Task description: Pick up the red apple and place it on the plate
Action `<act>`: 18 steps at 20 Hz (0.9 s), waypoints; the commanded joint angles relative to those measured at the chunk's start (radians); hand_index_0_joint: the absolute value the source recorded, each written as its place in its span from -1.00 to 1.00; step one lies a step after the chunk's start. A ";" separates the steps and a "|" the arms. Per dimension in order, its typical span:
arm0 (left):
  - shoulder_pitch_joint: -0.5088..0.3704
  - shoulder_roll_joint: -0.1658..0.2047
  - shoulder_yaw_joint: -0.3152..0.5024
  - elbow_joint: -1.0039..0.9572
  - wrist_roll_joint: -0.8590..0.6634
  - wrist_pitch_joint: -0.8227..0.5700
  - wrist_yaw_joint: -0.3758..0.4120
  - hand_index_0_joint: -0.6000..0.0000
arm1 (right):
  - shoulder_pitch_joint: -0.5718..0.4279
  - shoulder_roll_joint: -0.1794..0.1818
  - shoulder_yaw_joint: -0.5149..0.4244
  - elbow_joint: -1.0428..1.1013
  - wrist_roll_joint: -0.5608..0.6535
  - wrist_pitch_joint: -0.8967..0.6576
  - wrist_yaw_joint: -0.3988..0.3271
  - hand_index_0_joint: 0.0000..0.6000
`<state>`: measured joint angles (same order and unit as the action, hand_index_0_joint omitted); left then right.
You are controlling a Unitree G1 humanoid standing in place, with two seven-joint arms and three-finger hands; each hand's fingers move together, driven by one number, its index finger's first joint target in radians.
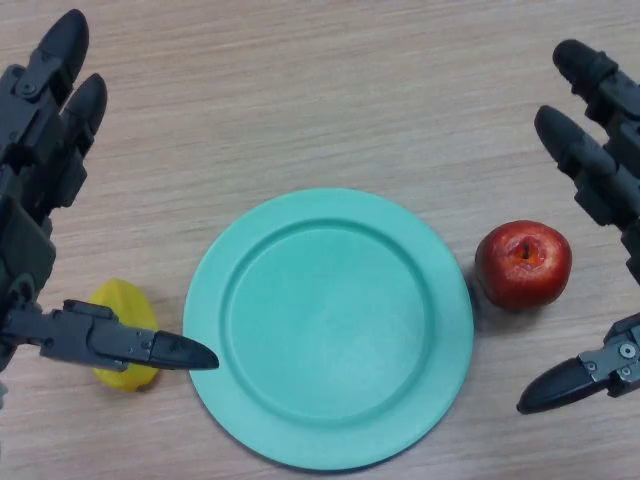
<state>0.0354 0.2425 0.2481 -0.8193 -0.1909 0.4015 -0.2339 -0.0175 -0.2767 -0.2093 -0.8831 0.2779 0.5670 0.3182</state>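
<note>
Red apple point(523, 264) sits untouched on the worktop point(330, 100), just right of the green plate point(328, 330).
Right hand point(600, 180) fingers point(575, 150) spread wide high above the table, left hand point(40, 200) relaxed too; apple looks firm, smooth, round, likely slippery, so grip across its widest middle.

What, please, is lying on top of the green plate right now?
Nothing: the green plate shows bare. The red apple sits on the table beside it. The wood under the plate is hidden.
</note>
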 commanded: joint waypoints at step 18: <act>-0.011 0.038 0.101 0.019 -0.016 -0.242 -0.004 1.00 | -0.335 -0.115 0.080 0.902 -0.406 -0.684 -0.031 -1.00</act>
<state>0.0398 0.2559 0.2761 -0.7658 -0.1891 0.3182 -0.2482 -0.2970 -0.3548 -0.0760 0.0718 -0.1356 0.0365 0.3146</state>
